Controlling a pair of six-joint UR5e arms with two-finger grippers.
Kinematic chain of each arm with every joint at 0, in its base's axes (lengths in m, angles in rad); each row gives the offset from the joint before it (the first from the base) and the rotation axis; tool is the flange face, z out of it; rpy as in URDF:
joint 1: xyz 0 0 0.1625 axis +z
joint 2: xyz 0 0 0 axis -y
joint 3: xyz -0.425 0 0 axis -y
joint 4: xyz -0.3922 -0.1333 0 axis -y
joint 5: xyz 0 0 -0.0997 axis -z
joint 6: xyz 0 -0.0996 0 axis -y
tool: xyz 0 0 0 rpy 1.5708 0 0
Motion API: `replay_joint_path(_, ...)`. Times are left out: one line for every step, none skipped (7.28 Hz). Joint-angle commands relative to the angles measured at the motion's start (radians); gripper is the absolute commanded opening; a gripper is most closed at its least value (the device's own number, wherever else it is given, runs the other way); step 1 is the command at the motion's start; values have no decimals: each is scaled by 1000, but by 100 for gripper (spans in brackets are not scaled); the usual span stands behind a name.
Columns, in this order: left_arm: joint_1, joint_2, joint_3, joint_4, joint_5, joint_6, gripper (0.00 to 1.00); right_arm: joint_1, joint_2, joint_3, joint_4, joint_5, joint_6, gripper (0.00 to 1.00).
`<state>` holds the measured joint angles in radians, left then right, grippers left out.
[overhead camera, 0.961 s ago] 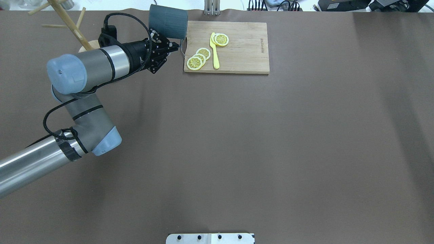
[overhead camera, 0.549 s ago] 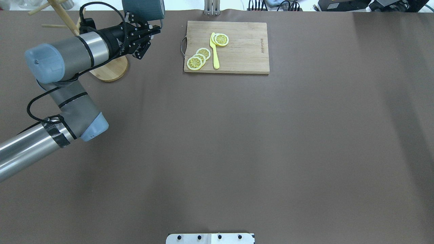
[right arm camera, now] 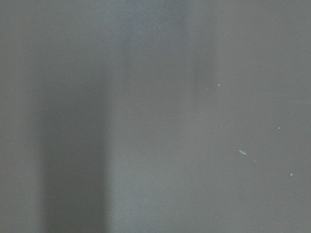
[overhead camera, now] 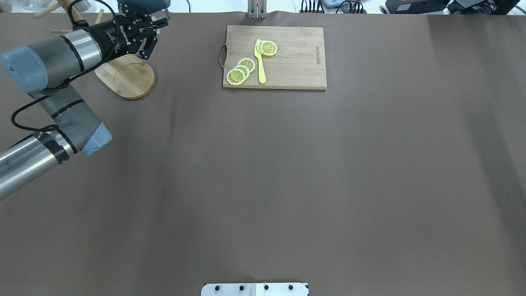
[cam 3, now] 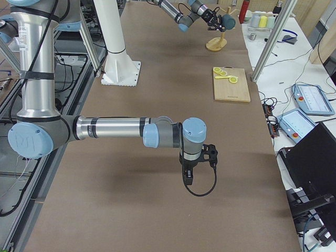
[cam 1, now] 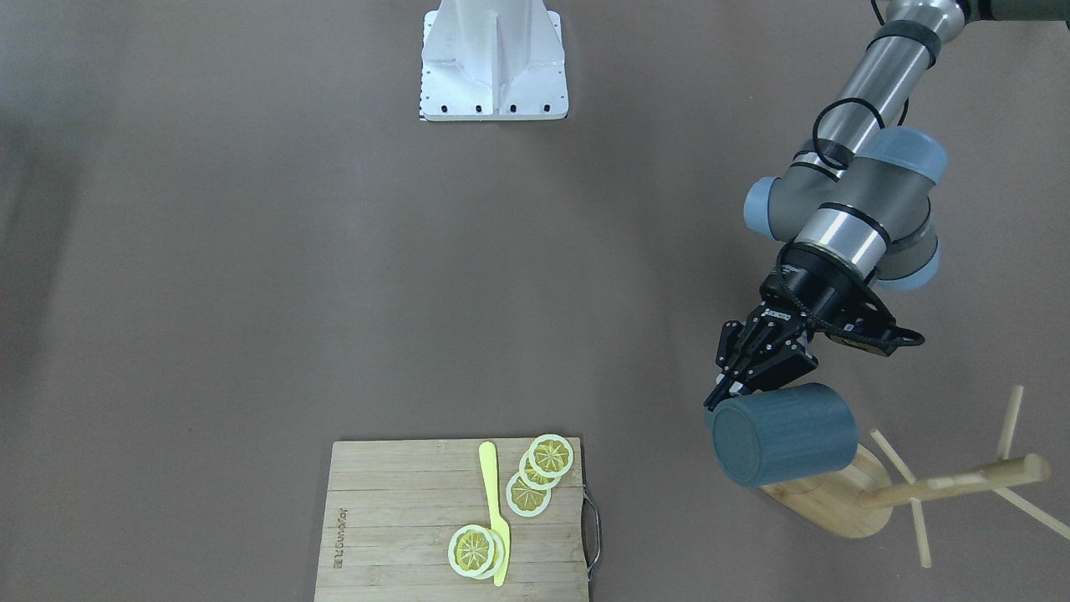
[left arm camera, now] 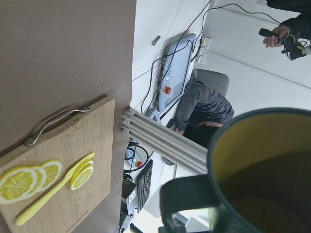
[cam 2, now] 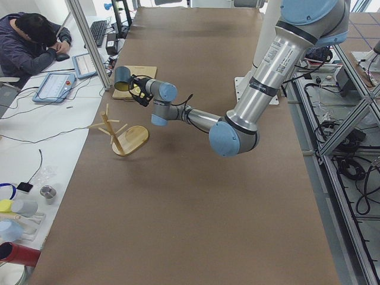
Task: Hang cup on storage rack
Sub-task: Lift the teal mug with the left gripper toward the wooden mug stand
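My left claw (cam 1: pixel 720 396) pinching the cup (cam 1: pixel 782 435).
Cup lies sideways in the air above the table (cam 1: pixel 334 293), near the storage rack (cam 1: pixel 836 504), on no peg; can't tell my right claw's (cam 3: pixel 189 176) state.

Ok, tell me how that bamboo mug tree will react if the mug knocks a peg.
The mug tree looks like light bamboo, so it may slide on the smooth table cover. Its tall post over a small oval base suggests it could tip. The thin pegs probably flex slightly.
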<state>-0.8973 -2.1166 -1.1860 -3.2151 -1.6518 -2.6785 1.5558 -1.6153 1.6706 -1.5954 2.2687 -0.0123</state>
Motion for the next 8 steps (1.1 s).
replay_joint_path(-37,0,66,-83,-39,-27,0,0,0,1,0,0,0,100)
replay_joint_path(-51,1,90,-110,-61,-27,0,0,0,5,0,0,0,100)
replay_joint_path(-83,1,142,-165,-104,-27,0,0,0,5,0,0,0,100)
replay_joint_path(-95,1,187,-208,-123,-23,0,0,0,5,0,0,0,100)
replay_joint_path(-97,1,219,-241,-123,-20,0,0,0,8,0,0,0,100)
replay_joint_path(-98,0,223,-242,-123,-18,0,0,0,9,0,0,0,100)
replay_joint_path(-100,-5,233,-242,-121,-18,0,0,0,8,0,0,0,100)
replay_joint_path(-106,-8,239,-242,-121,-18,0,0,0,9,0,0,0,100)
